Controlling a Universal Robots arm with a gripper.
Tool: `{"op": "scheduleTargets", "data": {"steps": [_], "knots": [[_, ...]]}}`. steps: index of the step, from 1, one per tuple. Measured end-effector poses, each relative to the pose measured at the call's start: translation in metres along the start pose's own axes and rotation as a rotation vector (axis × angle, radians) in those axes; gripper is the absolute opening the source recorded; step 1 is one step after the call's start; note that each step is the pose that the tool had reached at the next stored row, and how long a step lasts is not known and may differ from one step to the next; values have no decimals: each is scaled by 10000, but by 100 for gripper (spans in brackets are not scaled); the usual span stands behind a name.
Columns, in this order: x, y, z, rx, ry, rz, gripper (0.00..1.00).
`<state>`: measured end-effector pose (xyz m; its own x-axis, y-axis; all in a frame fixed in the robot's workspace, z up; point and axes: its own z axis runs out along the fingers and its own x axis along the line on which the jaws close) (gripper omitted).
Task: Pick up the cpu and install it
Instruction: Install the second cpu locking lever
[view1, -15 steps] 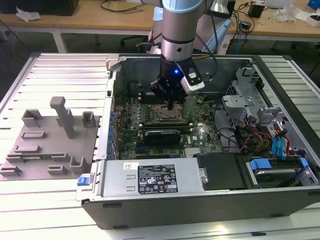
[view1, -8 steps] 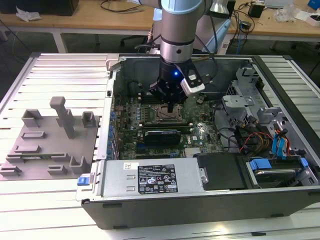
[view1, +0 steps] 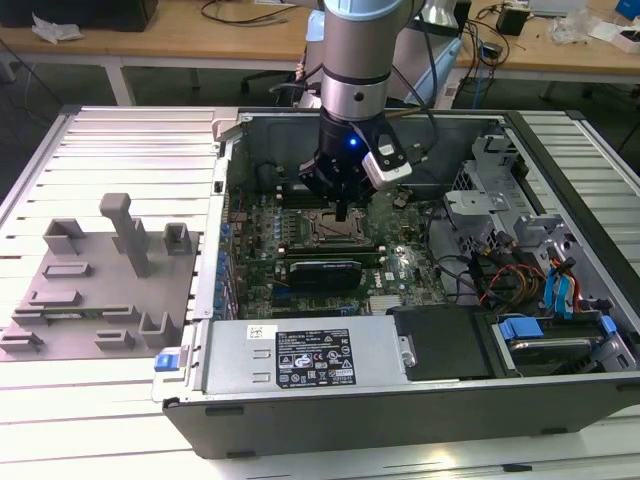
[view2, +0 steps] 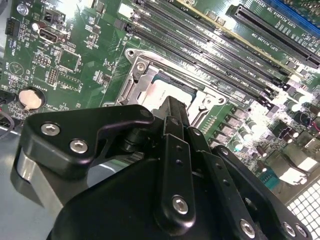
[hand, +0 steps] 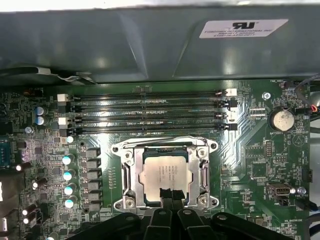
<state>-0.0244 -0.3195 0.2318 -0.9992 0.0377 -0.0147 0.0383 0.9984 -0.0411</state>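
Note:
The cpu (hand: 165, 171), a flat silver-grey square chip, lies level inside the metal socket frame (hand: 131, 172) on the green motherboard (hand: 250, 150). In the second wrist view part of the cpu (view2: 162, 92) shows just beyond the fingertips. My gripper (hand: 168, 194) hangs straight over the socket, its two black fingers pressed together, tips at the chip's near edge. I cannot tell whether the tips touch the chip. In the exterior view the gripper (view1: 343, 213) reaches down into the open computer case over the socket frame (view1: 335, 230).
Memory slots (hand: 150, 110) run beside the socket, with the case wall (hand: 150, 45) behind them. A power supply box (view1: 300, 355) sits at the case's front. Cables and drive bays (view1: 530, 280) fill the exterior view's right. A grey fixture plate (view1: 90, 290) lies outside the case, left.

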Motion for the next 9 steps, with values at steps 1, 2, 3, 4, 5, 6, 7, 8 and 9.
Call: {"op": "scheduleTargets", "data": {"steps": [1, 2, 3, 4, 5, 6, 7, 8, 9], "knots": [[0, 0, -1, 0, 0, 0, 11], [0, 0, -2, 0, 0, 1, 11], [0, 0, -3, 0, 0, 1, 11], [0, 0, -6, 0, -1, 0, 11], [0, 0, -7, 0, 0, 1, 11], [0, 0, -8, 0, 0, 1, 11], [0, 0, -9, 1, 1, 0, 11], [0, 0, -10, 0, 0, 0, 11], [0, 0, -11, 0, 0, 0, 11]]}}
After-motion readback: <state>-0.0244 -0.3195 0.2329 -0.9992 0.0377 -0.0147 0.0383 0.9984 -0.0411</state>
